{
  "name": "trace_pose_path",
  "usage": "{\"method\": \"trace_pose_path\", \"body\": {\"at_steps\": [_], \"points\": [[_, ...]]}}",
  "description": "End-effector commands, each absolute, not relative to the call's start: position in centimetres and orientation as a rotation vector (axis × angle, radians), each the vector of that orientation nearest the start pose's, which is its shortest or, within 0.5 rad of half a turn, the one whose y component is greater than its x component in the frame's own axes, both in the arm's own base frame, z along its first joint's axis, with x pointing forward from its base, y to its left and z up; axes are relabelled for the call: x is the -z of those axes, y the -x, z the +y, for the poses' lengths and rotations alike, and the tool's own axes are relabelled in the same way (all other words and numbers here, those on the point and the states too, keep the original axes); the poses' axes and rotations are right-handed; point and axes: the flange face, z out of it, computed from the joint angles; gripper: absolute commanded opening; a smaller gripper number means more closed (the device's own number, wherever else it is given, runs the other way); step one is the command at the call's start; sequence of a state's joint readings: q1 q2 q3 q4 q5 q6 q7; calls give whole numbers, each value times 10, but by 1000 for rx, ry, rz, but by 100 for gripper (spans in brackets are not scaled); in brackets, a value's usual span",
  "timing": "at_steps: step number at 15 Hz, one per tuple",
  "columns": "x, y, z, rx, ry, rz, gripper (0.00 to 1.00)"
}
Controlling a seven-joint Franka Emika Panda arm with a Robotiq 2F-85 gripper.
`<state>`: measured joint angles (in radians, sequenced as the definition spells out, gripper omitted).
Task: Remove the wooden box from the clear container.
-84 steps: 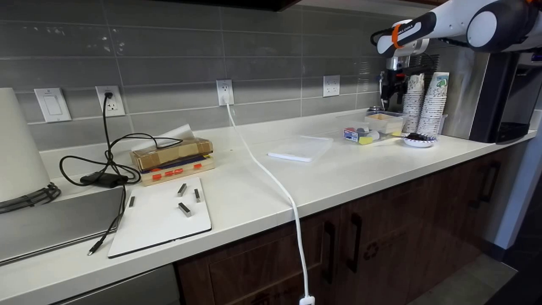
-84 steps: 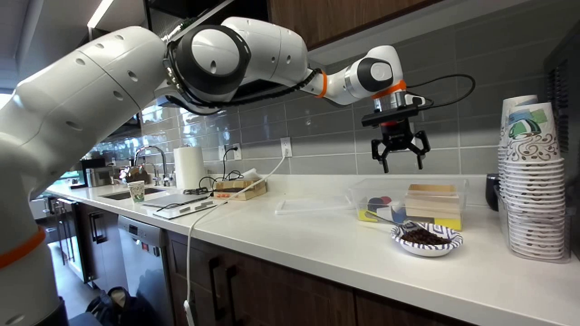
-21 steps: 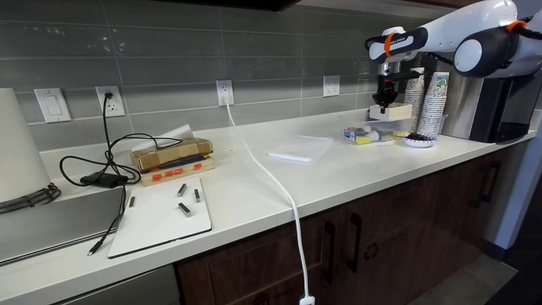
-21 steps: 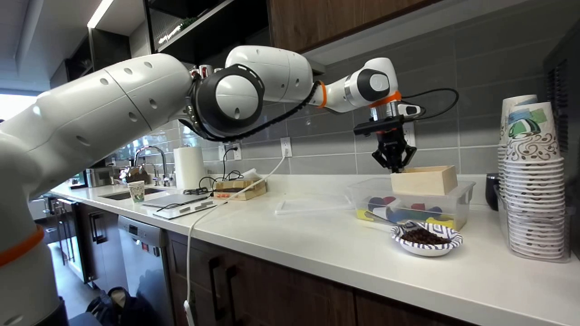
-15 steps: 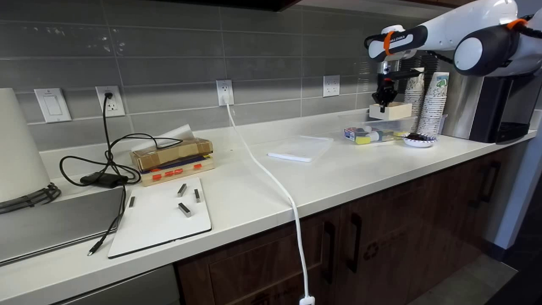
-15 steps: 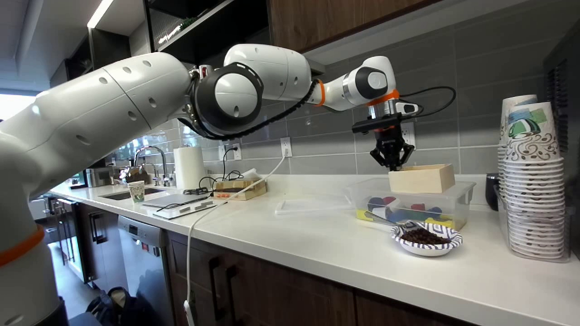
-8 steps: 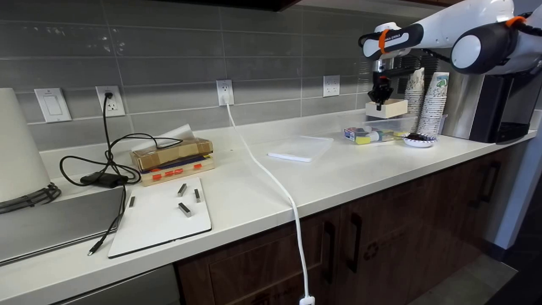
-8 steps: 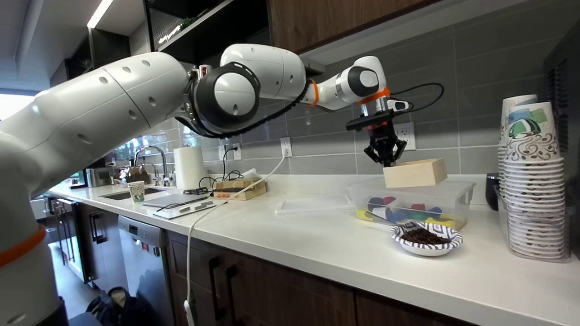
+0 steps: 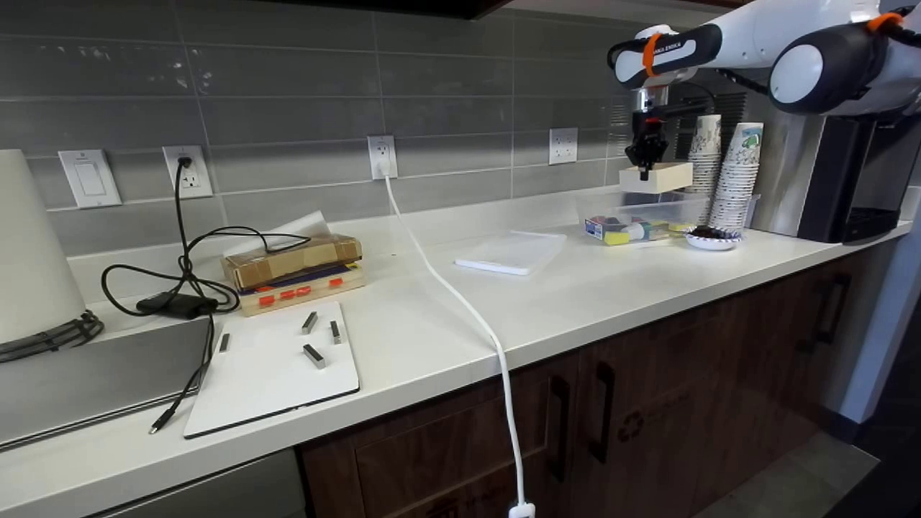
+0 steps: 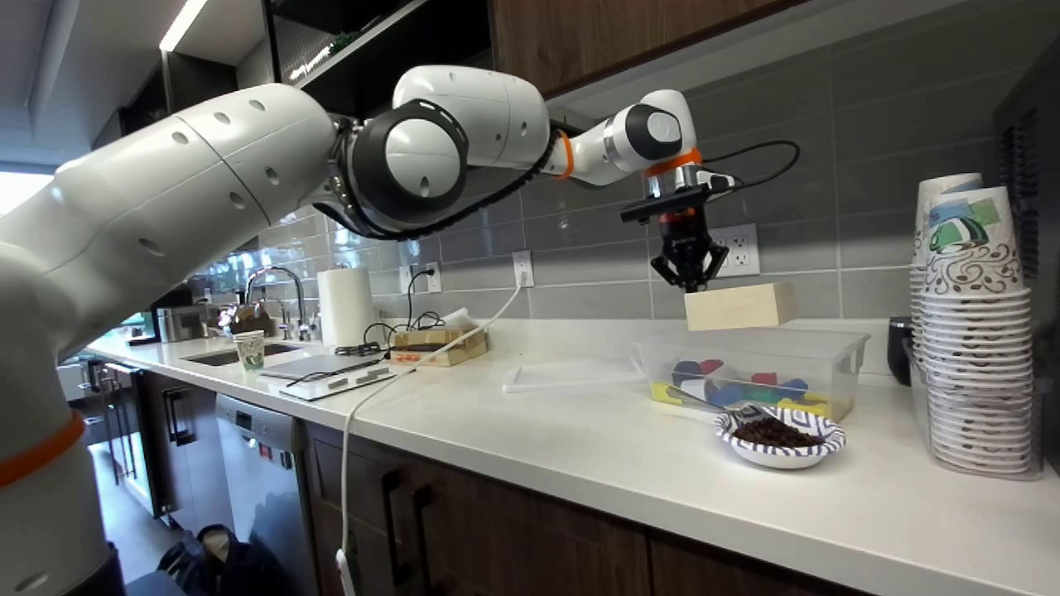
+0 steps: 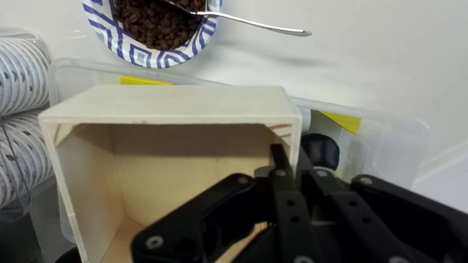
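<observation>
A: Is the gripper (image 10: 692, 287) actually holding anything?

B: Yep, it's clamped on one end wall of the wooden box (image 10: 735, 307), pinching it from inside and out, going by the wrist view.

A: And the box is out of the clear container (image 10: 816, 358)?

B: Yeah, hanging in the air above it. Coloured pieces (image 10: 729, 391) sit in there, with a patterned bowl (image 10: 778, 459) of brown beans (image 10: 774, 432) just beside it.

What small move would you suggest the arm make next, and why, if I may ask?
I'd probably shift sideways, away from the stacked cups and patterned bowl, before lowering: the gripper holds the wooden box by one wall above the clear container, with cups and bowl close by.
</observation>
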<state>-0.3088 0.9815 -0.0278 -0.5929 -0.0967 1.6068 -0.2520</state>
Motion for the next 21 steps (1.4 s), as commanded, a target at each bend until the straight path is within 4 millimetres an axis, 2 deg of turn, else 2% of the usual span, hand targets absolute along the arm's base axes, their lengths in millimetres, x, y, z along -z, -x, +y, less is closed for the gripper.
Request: {"method": "trace_pose_path", "body": {"at_steps": [1,9,14,21], "points": [[-427,-735,-251,-36,3224,121,2],[-419,-732,-244,-36,3176,169,2],[-425,-726,-240,-1,3154,246,2],[-421,-709,-234,50,3140,297,2]]}}
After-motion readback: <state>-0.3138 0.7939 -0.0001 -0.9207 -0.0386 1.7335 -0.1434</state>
